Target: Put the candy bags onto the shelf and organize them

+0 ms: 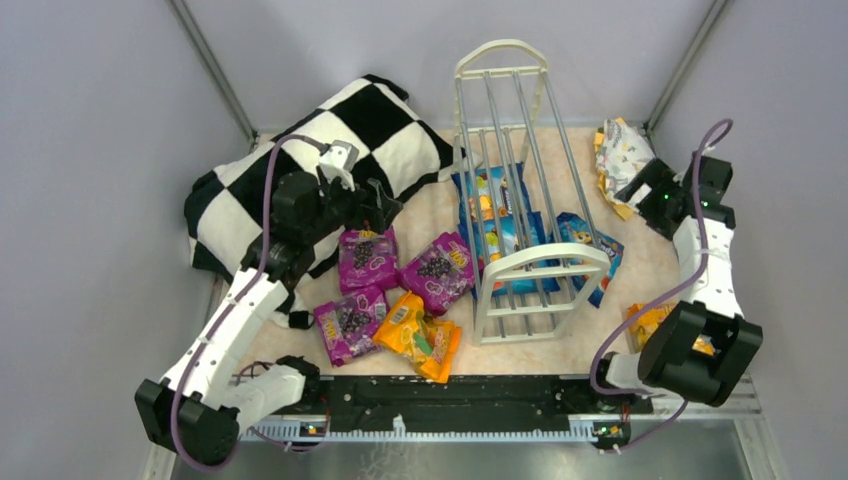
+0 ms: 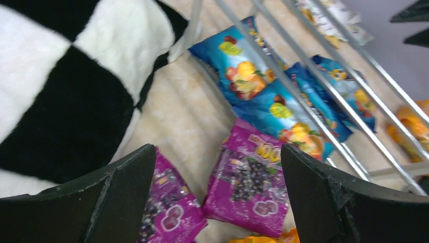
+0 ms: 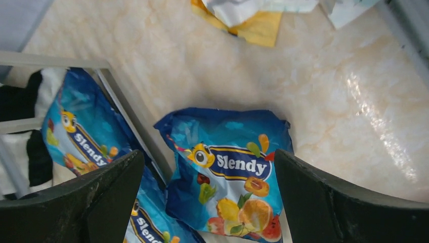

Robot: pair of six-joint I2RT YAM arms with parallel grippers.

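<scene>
Rods of the shelf (image 1: 545, 251) cross the blue bags (image 1: 505, 225) lying under it, hiding part of their print. At the near right, the right arm (image 1: 705, 270) covers part of an orange bag (image 1: 645, 320). A finger (image 2: 121, 202) of the left gripper (image 2: 217, 149) hides half of a blurred purple bag (image 2: 169, 212).

Left arm (image 1: 225, 335), right arm (image 1: 710, 270): white links, black joints, purple cables; jaws black.

Lighting's pretty soft and even from overhead, with only faint shadows under the white wire rack (image 1: 520, 200). The left wrist view is kinda smeary, and the purple grape candy bag (image 2: 248, 185) looks soft. Right wrist is sharper, with a white glare streak on the glossy beige marble-look tabletop (image 3: 374, 111).
</scene>
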